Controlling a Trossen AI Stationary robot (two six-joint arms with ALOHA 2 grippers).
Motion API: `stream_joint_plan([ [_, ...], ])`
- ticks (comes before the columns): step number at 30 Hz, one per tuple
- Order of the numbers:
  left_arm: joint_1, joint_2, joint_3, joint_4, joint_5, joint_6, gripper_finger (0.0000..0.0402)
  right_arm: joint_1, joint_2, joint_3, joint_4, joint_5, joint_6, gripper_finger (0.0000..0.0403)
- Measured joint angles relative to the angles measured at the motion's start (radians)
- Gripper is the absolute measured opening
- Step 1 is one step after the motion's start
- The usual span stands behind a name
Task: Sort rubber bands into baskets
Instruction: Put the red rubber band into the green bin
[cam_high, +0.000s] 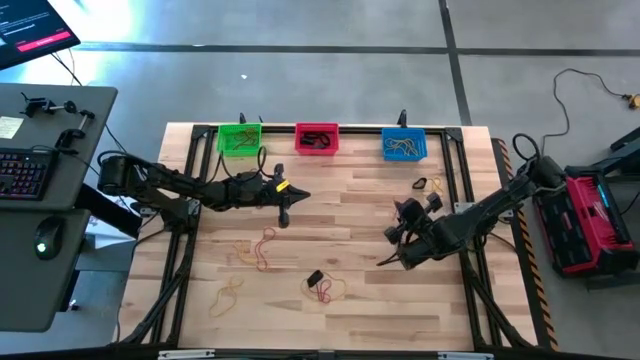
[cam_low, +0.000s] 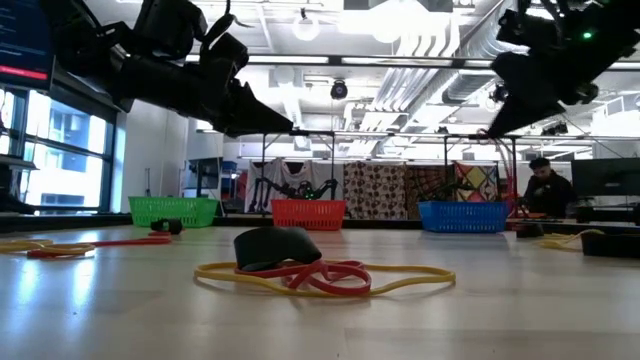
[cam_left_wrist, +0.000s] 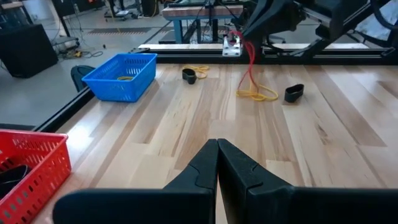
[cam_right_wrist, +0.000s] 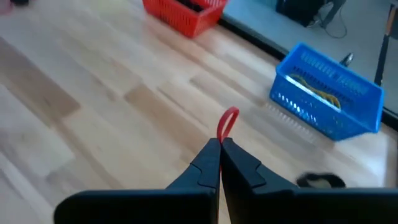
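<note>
Right gripper (cam_right_wrist: 220, 144): mine, raised over the tabletop's (cam_high: 360, 200) right half, pinching a red rubber band (cam_right_wrist: 226, 123) that loops out past the fingertips. Left gripper (cam_left_wrist: 218, 144): raised over the left half, fingers pressed together, holding nothing. Baskets along the far edge: green (cam_high: 239, 139), red (cam_high: 316, 139), blue (cam_high: 404, 144). Loose rubber bands (cam_high: 325, 289): scattered near the front edge and centre-left.
</note>
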Motion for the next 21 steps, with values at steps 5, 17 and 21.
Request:
stream_joint_plan([
  [5, -0.015, 0.01, 0.002, 0.0, 0.0, 0.0, 0.0008, -0.057, 0.0, 0.0, 0.147, 0.025, -0.125, 0.0],
  [17, -0.076, 0.232, 0.161, -0.002, 0.001, -0.003, 0.0111, -0.168, 0.0, 0.0, 0.671, -0.078, -0.661, 0.0],
  [21, -0.095, 0.296, 0.237, -0.001, 0.004, -0.003, 0.0143, -0.178, 0.0, -0.001, 0.759, -0.129, -0.752, 0.0],
])
